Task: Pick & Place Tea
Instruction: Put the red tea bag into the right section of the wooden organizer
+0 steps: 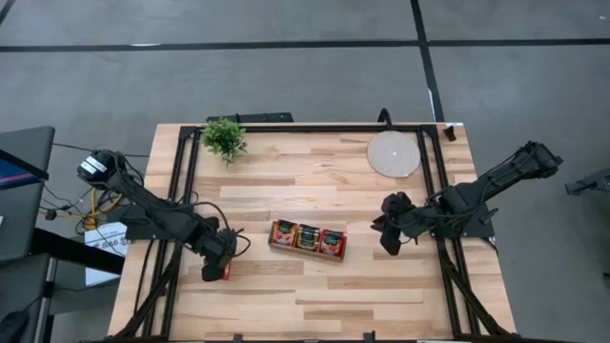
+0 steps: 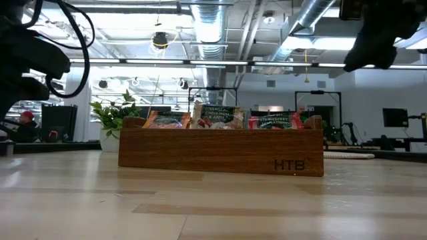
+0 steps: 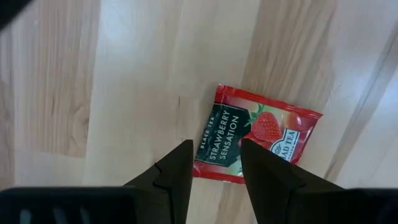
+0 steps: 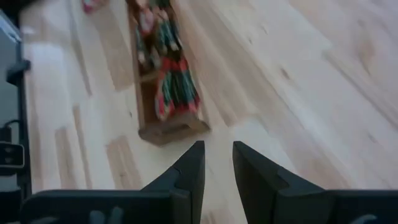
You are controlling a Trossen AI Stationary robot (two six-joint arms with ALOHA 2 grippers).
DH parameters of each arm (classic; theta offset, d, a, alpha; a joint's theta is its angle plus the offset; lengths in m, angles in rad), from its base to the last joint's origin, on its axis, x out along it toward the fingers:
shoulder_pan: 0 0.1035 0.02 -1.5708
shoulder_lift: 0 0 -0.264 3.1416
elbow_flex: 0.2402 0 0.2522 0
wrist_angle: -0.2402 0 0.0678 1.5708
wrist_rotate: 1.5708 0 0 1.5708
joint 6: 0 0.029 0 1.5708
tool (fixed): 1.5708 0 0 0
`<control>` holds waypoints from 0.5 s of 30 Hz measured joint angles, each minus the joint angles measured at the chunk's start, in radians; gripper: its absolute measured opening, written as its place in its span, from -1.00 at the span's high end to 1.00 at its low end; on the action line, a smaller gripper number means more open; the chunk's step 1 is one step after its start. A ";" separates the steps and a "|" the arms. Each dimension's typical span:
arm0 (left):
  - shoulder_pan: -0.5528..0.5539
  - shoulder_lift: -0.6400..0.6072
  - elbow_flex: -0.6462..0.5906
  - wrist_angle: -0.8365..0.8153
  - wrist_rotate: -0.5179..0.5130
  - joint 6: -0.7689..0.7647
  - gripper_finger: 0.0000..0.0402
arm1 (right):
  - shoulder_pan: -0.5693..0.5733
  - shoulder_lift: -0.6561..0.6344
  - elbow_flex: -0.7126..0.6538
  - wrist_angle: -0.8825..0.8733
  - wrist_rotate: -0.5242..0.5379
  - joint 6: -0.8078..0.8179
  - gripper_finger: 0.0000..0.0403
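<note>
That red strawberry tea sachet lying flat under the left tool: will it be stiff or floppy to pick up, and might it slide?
The red foil-look strawberry tea sachet looks thin and flat, so probably light and floppy. Its surface seems glossy and the pale wooden table smooth, so it may skid if nudged. Lying flush, its edges likely offer little to grip.

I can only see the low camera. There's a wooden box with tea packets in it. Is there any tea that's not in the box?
Observer: Yes, one red strawberry sachet lies flat on the table, out to the tray's left arm side.
Operator: Is a robot hand near it?
Observer: The left gripper hangs right over it, fingers apart, one on each side of its edge.
Operator: Where's the other hand?
Observer: The right gripper waits beyond the tray's other end, empty, fingers slightly apart.
</note>
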 joint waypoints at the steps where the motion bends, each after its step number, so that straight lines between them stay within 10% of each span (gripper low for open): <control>1: 0.005 0.000 0.000 0.000 -0.001 0.001 0.37 | 0.000 -0.007 -0.013 0.024 0.016 -0.020 0.63; 15: 0.043 0.000 0.000 0.014 0.019 0.001 0.37 | 0.000 -0.292 -0.044 0.067 0.174 -0.256 0.63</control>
